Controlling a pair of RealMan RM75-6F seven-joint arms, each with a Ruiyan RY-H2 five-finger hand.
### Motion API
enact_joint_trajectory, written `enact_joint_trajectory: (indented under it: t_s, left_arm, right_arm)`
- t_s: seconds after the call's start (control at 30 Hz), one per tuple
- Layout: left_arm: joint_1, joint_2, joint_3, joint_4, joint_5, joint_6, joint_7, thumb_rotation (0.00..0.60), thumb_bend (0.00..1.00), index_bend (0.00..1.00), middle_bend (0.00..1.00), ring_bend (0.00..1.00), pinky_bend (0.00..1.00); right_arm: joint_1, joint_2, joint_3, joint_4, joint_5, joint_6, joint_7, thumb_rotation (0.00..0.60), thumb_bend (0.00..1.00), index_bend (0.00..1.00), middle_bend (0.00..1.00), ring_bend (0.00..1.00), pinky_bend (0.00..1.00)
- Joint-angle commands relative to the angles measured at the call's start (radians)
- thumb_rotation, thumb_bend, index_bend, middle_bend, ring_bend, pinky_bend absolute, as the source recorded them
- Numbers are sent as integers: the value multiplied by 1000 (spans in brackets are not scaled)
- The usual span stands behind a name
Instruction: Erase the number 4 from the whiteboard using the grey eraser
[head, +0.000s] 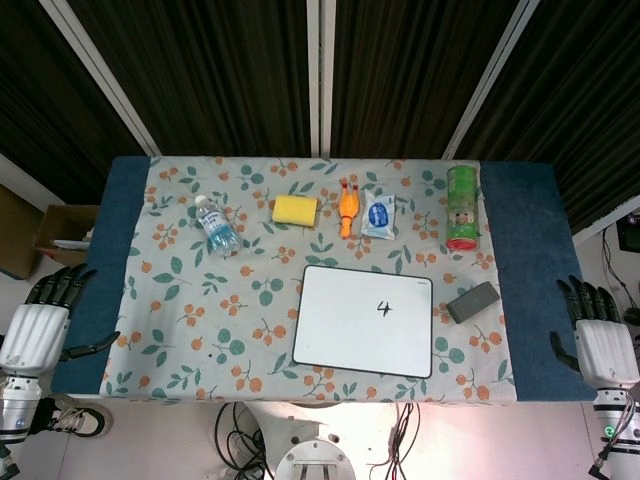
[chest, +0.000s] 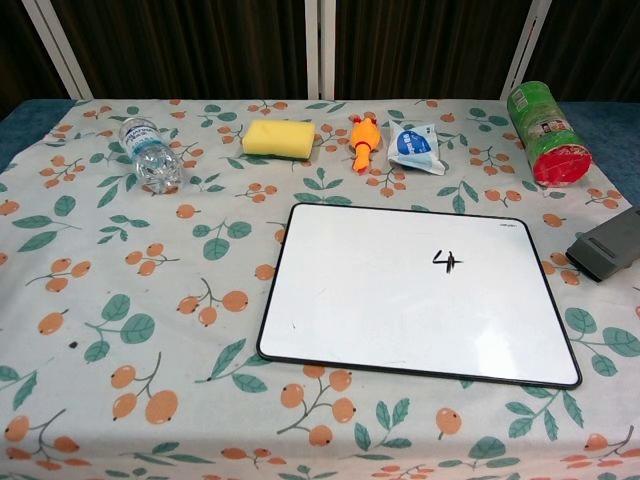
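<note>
- I see the whiteboard (head: 366, 320) lying flat on the flowered cloth (head: 190, 310), toward the near edge of the table and a little right of centre.
- The number 4 (head: 385, 309) is written in black on the right half of the board, at about 2 o'clock from the board's middle; in the chest view the number 4 (chest: 447, 262) reads clear and whole.
- The grey eraser (head: 472, 301) lies on the cloth at 3 o'clock from the whiteboard, just beside its right edge but apart from it, turned at a slant. In the chest view the grey eraser (chest: 608, 245) is cut by the right frame edge.
- My right hand (head: 603, 338) hangs off the table's right end, at roughly 4 o'clock from the eraser and well apart from it. Its fingers are spread and it holds nothing.
- My left hand (head: 40, 322) hangs off the left end of the table, fingers spread apart, holding nothing.
- Neither hand shows in the chest view.
- Along the far side, at 12 o'clock from the board, sit a yellow sponge (head: 295, 209), an orange rubber chicken (head: 347, 208) and a blue-and-white wipes packet (head: 379, 214).
- A water bottle (head: 216, 225) lies on its side at 10 o'clock from the board.
- A green can (head: 462, 206) lies on its side at 1 o'clock, above the eraser.
</note>
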Motion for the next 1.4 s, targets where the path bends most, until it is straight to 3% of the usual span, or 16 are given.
enact_joint_trajectory:
  t_s: [0.03,0.33,0.53,0.97,1.23,1.4]
  left_arm:
    - [-2,1,0,1,-4,-6,0,294,119,129,90,96,165]
    - [2,1,1,3,-6,-1,0,297,119,130,90,96,166]
    - [1,0,6,-4,3,-1,11,297,118,131,90,95,166]
    - [5,9,5,-8,-8,0,14,298,119,132,90,96,166]
    - [4,10,4,-7,-8,-1,11,298,119,131,90,95,165]
    - [4,5,5,1,-12,-6,6,294,119,132,91,95,166]
  right_arm:
    - [32,9,-8,34,-19,-48,-25,600,319,0,0,0,0]
    - [218,59,-59,203,-169,-292,-24,600,193,0,0,0,0]
    - [345,8,-96,332,-279,-408,73,600,171,0,0,0,0]
    - [427,-194,-153,593,-369,-368,266,600,172,0,4,0,0]
    - [443,-257,-174,686,-382,-323,341,600,179,1,111,18,0]
    - [444,-280,-182,726,-377,-299,363,600,180,88,180,95,0]
